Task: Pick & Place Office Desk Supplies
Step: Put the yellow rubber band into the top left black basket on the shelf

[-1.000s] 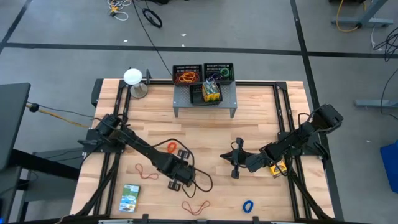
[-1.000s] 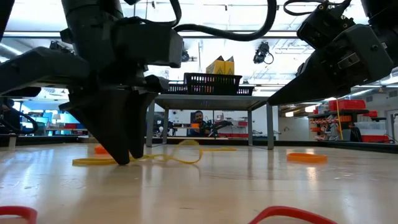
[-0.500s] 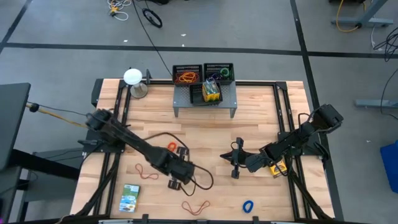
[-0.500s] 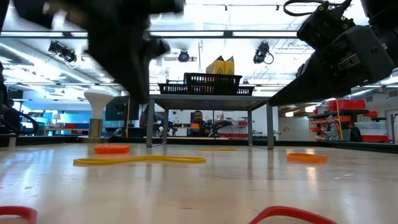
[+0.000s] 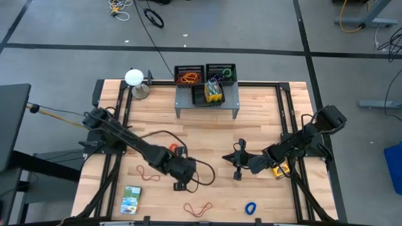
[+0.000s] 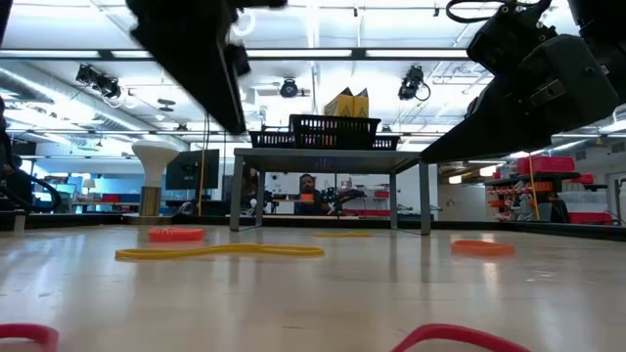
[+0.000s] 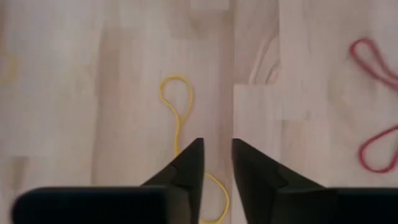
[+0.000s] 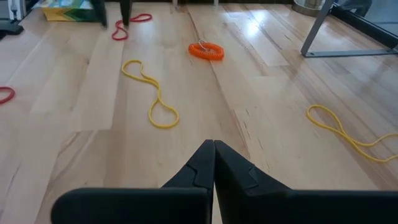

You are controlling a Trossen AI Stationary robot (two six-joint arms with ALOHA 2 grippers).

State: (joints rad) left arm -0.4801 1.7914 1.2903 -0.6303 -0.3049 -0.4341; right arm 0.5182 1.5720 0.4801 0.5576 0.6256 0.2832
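A thin yellow rubber band point(image 7: 177, 112) lies flat on the wooden table, also seen in the low view point(image 6: 220, 252). My left gripper point(image 7: 216, 155) hangs open above it near the table's front middle point(image 5: 183, 183), its fingers clear of the band. My right gripper point(image 8: 214, 144) stands shut and empty right of centre point(image 5: 231, 158). Other bands lie about: an orange coil point(image 5: 174, 149), a red one point(image 5: 149, 173), another red one point(image 5: 198, 208) and a blue one point(image 5: 250, 207). A green-white card box point(image 5: 131, 198) lies at the front left.
A grey shelf point(image 5: 207, 103) at the far middle carries three black mesh trays point(image 5: 188, 74) point(image 5: 221, 72) and a yellow-green box point(image 5: 213, 93). A white ball on a stand point(image 5: 134, 78) is at the far left. A second yellow band point(image 8: 342, 134) lies near my right gripper.
My left gripper has risen straight up from the table, off the yellow band. The band, which stood up in a loop beside the fingers, now lies flat on the table.
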